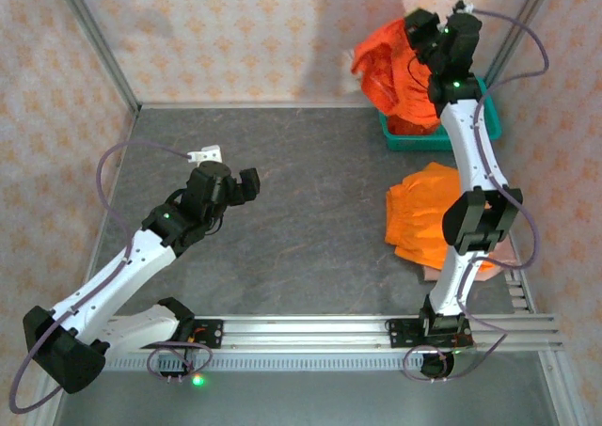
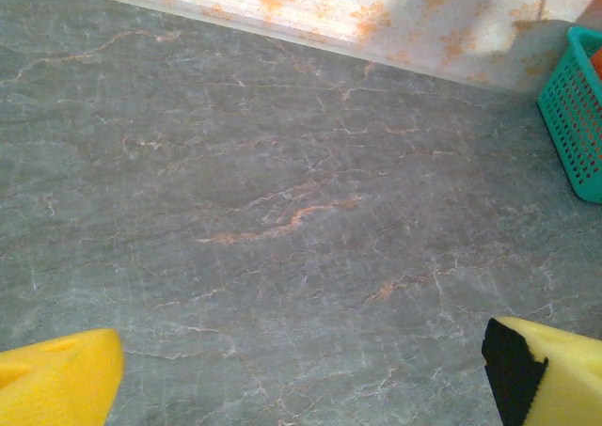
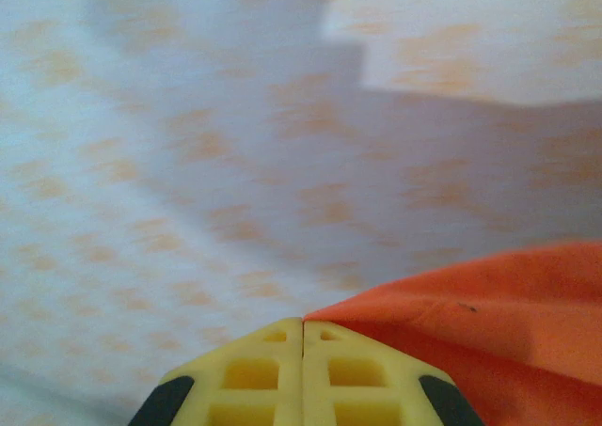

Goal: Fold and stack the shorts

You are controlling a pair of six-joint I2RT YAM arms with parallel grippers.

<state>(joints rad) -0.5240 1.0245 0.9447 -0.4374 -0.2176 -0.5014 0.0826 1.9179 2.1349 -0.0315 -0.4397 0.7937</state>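
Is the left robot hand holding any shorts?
No, the left gripper is wide open over the grey table, with no cloth between its yellow fingers.

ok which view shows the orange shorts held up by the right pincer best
Top external: the lifted orange shorts hang almost whole from the shut right pincer, above the teal basket. The right wrist view gives just a blurred orange fold beside its closed yellow fingertips.
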